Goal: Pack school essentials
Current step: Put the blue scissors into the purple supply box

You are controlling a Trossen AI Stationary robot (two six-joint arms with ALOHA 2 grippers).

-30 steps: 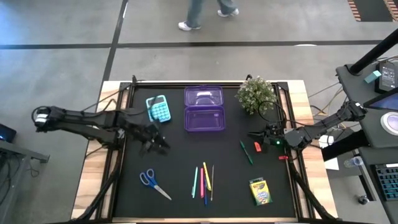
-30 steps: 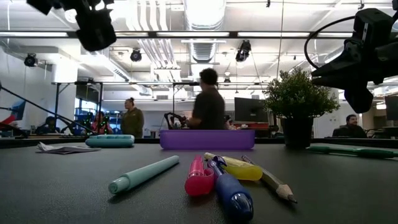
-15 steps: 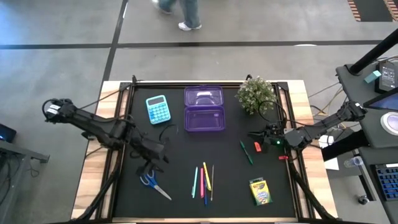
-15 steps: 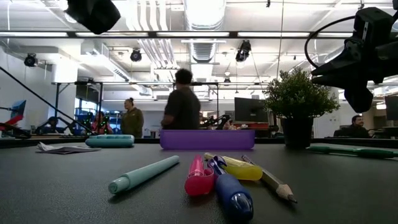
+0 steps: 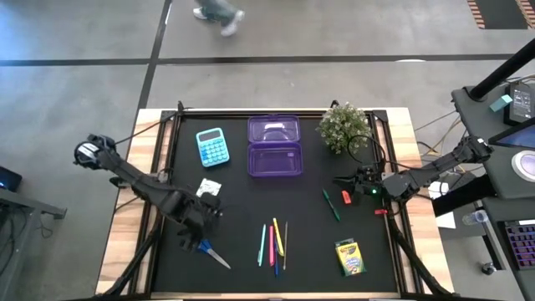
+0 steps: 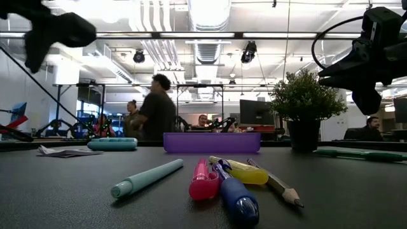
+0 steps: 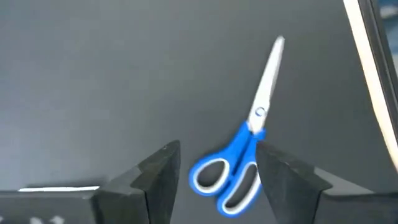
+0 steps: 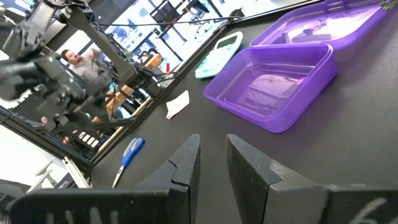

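Straddling scissors (image 7: 239,163), left gripper (image 7: 214,165) open-fingered.

Blue-handled scissors (image 7: 245,155) lying flat on a dark desk (image 7: 112,74), silver blades closed and angled away toward a pale strip along the desk edge. Left gripper (image 7: 217,177) hovering above, its two dark fingers (image 7: 158,177) spread apart, one on either side of the handle loops, not touching them.
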